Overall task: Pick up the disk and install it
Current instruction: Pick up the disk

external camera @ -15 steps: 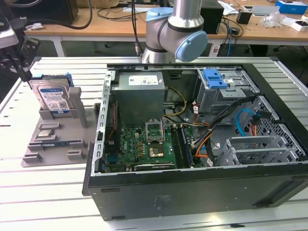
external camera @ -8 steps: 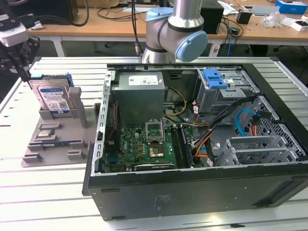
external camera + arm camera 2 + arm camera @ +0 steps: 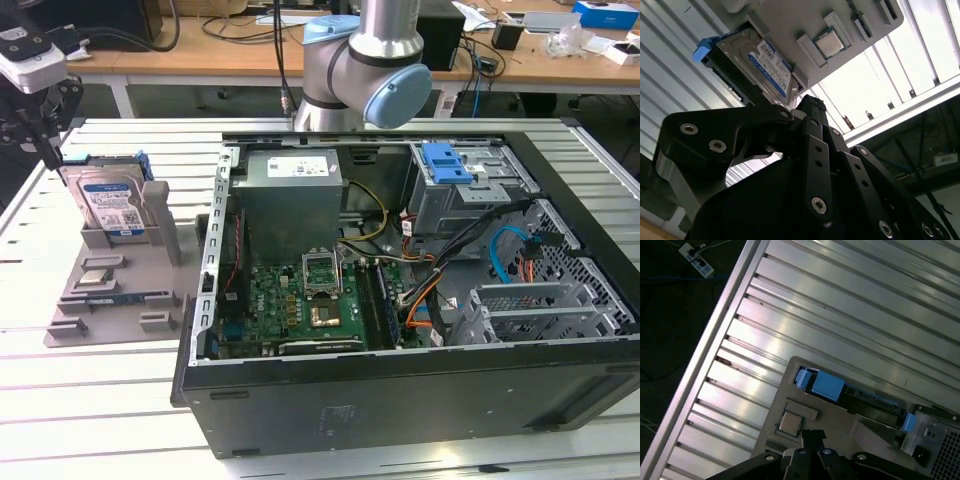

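Note:
The disk [image 3: 110,205] stands on edge in a slot at the back of a grey holder [image 3: 120,290], at the exterior view's left. It is silver with a blue-and-white label and blue side rails. My gripper [image 3: 50,155] hangs just above and beside the disk's upper corner, fingers shut together with nothing between them. In the second wrist view the fingertips [image 3: 809,104] point at the label side of the disk [image 3: 767,65], a short gap away. The first wrist view looks down on the disk's top edge [image 3: 875,402], with the gripper [image 3: 812,436] close by.
An open computer case [image 3: 250,400] lies at centre and right, showing a motherboard, a grey power supply box [image 3: 290,200] and a drive cage with a blue bracket [image 3: 445,165]. A processor chip [image 3: 829,44] rests on the holder. The table is ribbed aluminium [image 3: 840,305].

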Tool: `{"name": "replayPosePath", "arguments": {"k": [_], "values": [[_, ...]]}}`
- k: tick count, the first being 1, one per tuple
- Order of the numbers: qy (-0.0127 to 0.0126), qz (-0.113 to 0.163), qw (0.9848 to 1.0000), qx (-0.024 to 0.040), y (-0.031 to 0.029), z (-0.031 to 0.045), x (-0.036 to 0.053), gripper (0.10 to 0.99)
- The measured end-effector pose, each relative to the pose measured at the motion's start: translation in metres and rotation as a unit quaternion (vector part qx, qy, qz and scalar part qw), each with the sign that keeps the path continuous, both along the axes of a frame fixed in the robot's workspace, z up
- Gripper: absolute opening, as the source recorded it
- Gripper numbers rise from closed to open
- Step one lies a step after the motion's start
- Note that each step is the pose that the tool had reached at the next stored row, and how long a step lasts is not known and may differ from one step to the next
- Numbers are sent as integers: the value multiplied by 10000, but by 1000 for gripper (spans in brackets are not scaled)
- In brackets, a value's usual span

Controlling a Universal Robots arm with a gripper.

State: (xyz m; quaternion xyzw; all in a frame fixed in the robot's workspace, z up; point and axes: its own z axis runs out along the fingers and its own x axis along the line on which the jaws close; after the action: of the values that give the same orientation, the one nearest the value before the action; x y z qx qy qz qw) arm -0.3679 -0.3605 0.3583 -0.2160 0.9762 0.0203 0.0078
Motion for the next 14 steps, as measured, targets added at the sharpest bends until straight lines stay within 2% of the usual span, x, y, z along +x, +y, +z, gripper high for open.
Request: {"name": "replayPosePath", "arguments": {"k": [7, 10, 14], "values": [[0, 462, 9989, 0, 0, 0, 0, 106], [0, 672, 9977, 0, 0, 0, 0, 106], [0, 964, 9953, 0, 0, 0, 0, 106]]}}
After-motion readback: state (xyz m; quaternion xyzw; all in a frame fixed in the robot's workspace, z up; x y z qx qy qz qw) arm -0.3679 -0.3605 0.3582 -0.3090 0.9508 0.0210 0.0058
